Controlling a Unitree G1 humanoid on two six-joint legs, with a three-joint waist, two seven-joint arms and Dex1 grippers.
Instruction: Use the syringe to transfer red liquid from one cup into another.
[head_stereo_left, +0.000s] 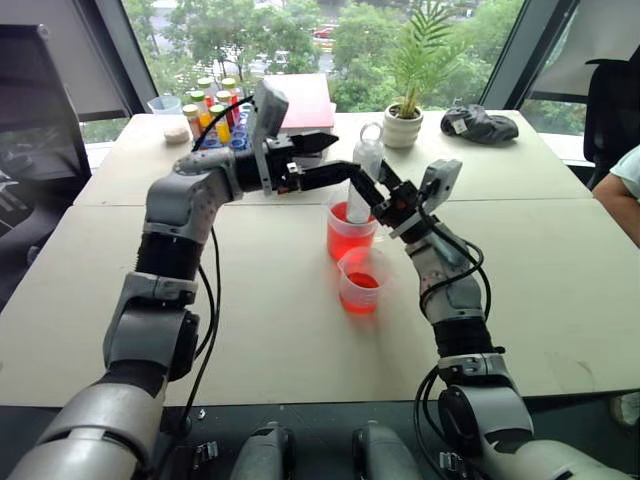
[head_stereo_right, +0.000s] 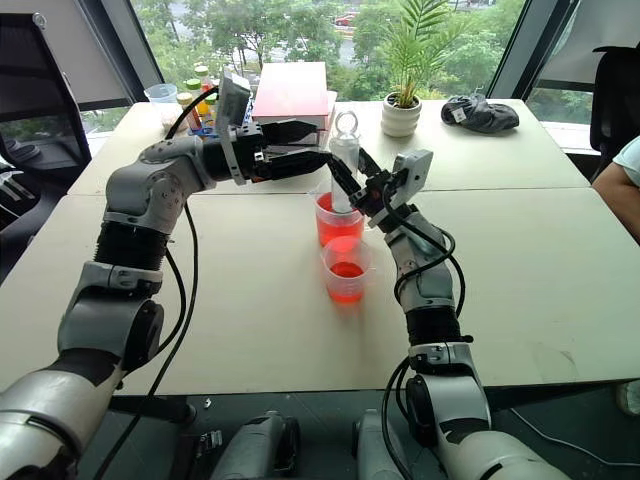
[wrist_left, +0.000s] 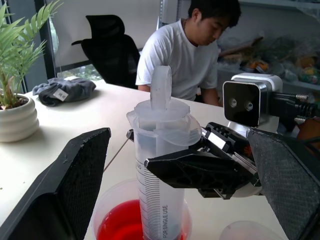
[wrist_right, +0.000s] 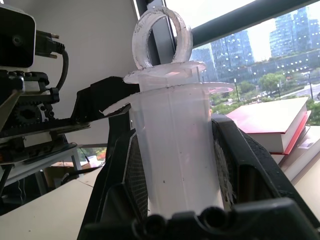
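Left hand (head_stereo_left: 322, 160) hovering with fingers spread apart beside the syringe (head_stereo_left: 362, 180), which is standing upright in the taller cup (head_stereo_left: 350, 232) of red liquid (wrist_left: 120, 231), right hand (head_stereo_left: 372, 195) clamping its barrel, the shorter cup (head_stereo_left: 362, 281) sitting just in front on the worktop (head_stereo_left: 560, 270).

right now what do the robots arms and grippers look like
Both arms are built of silver-grey metallic shells joined by black segments, with loose black cables looping along the outside. Each wrist carries a pale grey boxy camera module. The left gripper and right gripper each have two black wedge-shaped fingers with finely textured inner pads.
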